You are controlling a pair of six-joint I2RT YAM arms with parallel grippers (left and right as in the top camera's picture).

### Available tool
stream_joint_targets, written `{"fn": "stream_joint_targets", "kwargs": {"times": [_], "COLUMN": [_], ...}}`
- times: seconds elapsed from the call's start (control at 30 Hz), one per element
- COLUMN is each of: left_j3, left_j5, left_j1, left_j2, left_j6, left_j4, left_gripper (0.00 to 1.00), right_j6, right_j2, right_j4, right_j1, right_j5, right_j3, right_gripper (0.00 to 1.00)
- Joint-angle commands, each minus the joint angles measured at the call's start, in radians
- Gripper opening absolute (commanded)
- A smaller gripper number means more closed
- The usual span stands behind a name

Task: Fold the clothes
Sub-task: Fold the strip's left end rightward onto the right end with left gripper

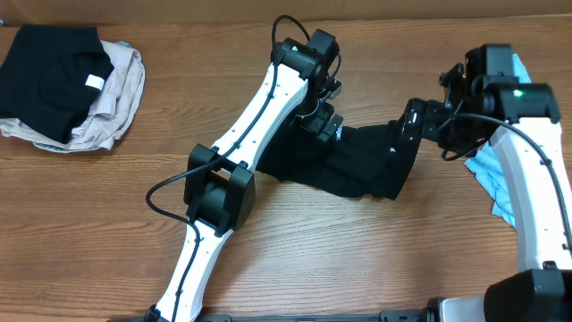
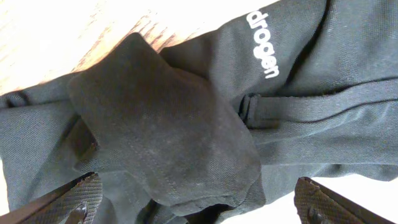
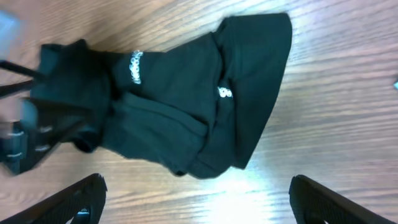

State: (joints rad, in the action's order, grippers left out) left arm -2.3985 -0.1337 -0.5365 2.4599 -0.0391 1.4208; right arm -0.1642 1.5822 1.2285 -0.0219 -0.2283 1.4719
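Two end effectors, both spread wide and grasping nothing: my left end effector [image 2: 198, 202] hangs directly over the bunched black garment [image 1: 357, 165] at mid counter [image 1: 357, 268], my right end effector [image 3: 196, 199] near its right end; a black-and-beige stack [image 1: 63, 85] lies far left.

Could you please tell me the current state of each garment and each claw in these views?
large black garment: bunched and partly folded on the table, held by neither claw.
stacked black garment: folded, lying on the beige garment.
beige garment: loosely folded, under the stacked black garment.
light-blue garment: crumpled, partly hidden by the right arm.
left claw: open, over the large black garment.
right claw: open, empty.
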Motion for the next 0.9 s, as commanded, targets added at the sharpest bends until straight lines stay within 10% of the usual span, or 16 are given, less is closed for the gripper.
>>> {"fn": "stream_joint_targets", "kwargs": {"times": [0.0,0.37,0.87], "left_j3": [-0.082,-0.504,-0.469], "left_j5": [0.005,0.217,0.402], "left_j1": [0.002,0.008,0.059], "left_j2": [-0.009,-0.009,-0.008], "left_j6": [0.017,0.017,0.029], "left_j4": [0.013,0.167,0.175], "left_gripper": [1.0,1.0,1.0], "right_j6": [-0.037,-0.106,-0.313], "right_j2": [0.001,0.002,0.002], "right_j4": [-0.082,-0.493,-0.832], "right_j1": [-0.003,-0.003,-0.002], "right_j5": [0.002,0.007,0.078], "right_j3": [-0.137,-0.51,-0.729], "right_gripper": [0.98,0.97,0.77]}}
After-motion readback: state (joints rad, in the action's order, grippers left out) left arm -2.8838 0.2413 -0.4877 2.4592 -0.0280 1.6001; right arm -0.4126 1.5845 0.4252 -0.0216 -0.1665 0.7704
